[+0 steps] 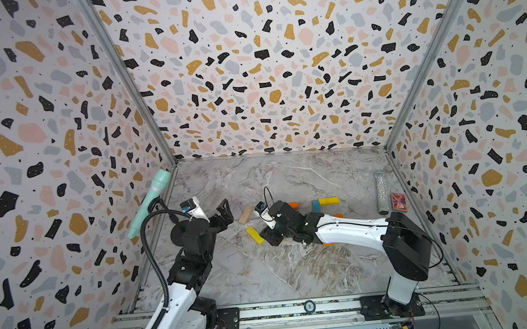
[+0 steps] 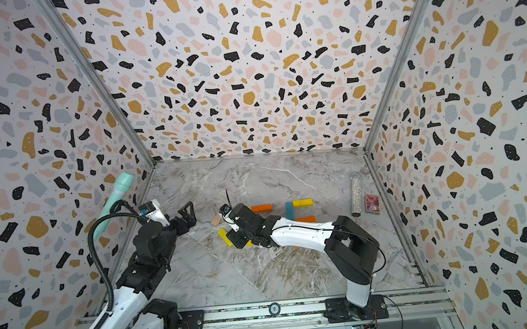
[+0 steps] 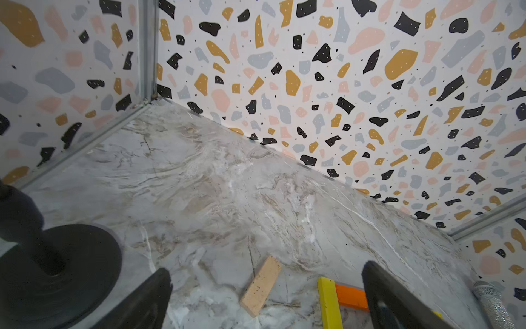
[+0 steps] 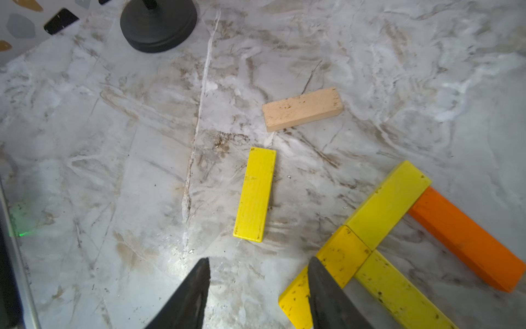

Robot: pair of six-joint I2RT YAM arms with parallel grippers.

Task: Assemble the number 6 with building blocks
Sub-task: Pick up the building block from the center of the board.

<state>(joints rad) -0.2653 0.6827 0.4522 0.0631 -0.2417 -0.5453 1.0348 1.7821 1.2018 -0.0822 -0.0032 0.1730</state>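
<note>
A plain beige block lies flat on the marble table left of centre, with a loose yellow block just in front of it. My left gripper hangs open to the left of the beige block, holding nothing. My right gripper is open and low beside the loose yellow block, with only bare table between its fingers. Close by one finger lie joined yellow blocks and an orange block. Further right are a teal block and a yellow block.
A glittery clear tube and a red patterned box stand at the right wall. A mint microphone leans at the left wall on a black round base. Patterned walls close in three sides of the table.
</note>
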